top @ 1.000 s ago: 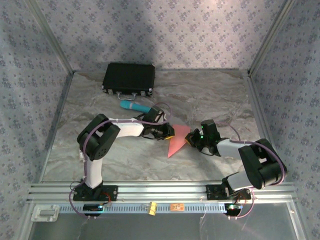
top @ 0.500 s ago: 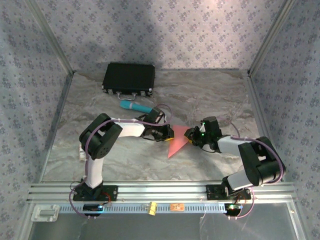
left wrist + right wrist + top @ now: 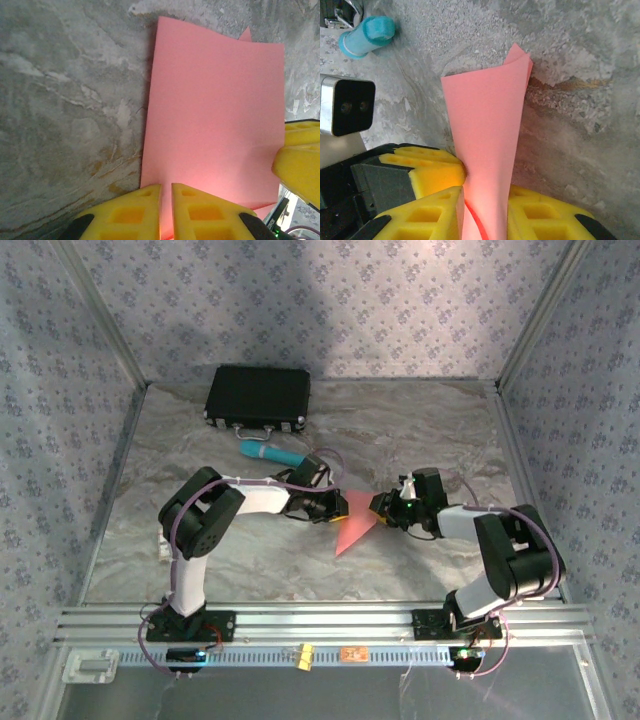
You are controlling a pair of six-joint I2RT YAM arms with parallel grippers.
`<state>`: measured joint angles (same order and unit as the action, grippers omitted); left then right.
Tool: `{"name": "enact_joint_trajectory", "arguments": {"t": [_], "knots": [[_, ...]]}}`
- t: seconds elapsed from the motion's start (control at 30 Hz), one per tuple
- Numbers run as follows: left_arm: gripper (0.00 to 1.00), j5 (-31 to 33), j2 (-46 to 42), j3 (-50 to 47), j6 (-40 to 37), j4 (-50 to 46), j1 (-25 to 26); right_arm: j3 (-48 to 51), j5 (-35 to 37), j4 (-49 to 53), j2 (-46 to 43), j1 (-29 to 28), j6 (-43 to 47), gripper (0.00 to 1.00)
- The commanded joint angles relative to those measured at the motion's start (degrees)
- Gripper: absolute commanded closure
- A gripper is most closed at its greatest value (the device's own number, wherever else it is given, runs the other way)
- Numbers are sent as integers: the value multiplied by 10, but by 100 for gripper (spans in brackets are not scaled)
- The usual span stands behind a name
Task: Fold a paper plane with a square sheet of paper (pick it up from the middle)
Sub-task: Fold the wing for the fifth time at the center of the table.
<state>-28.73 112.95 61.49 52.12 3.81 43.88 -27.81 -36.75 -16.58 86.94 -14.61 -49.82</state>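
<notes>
The square sheet of paper [image 3: 352, 526] is a folded salmon-pink shape at the table's middle, narrowing to a point toward the near edge. My left gripper [image 3: 342, 508] comes in from the left and is shut on the sheet's left edge; in the left wrist view its jaws [image 3: 166, 200] pinch the paper [image 3: 215, 115] with only a sliver between them. My right gripper [image 3: 381, 508] meets the sheet from the right. Its fingers [image 3: 486, 196] stand apart with the upright, bowed paper [image 3: 487, 125] passing between them. A left finger [image 3: 432, 167] touches the paper there too.
A teal cylinder [image 3: 270, 452] lies behind the left arm, with a black case [image 3: 258, 397] beyond it at the back left. The cylinder's end [image 3: 367, 35] shows at the right wrist view's top left. Patterned walls enclose the marbled table [image 3: 430, 430].
The right gripper's jaws have parted from shut. Its wrist has shifted slightly back and its arm has swung slightly left. The left gripper and the paper have barely moved.
</notes>
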Motion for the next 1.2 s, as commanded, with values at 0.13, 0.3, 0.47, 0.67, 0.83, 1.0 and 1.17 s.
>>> {"name": "enact_joint_trajectory", "arguments": {"t": [0.13,0.3,0.47,0.67,0.83,1.0,1.17], "knots": [[85,1,9,-1,-11,-1,2,-24,-44,17,29,9,54,75],[85,0,7,-3,-10,-1,2,-24,-43,18,39,15,60,79],[82,1,-7,-6,-10,6,2,-24,-48,11,46,16,57,90],[66,71,-93,-38,-42,5,8,-6,2,-8,10,7,1,98],[68,136,-162,-70,-105,-24,23,14,82,-12,-30,-20,-94,99],[67,212,-192,-82,-179,-74,73,25,115,-12,-51,-32,-164,99],[59,322,-182,-74,-238,-121,151,18,122,-2,-57,-43,-176,99]]}}
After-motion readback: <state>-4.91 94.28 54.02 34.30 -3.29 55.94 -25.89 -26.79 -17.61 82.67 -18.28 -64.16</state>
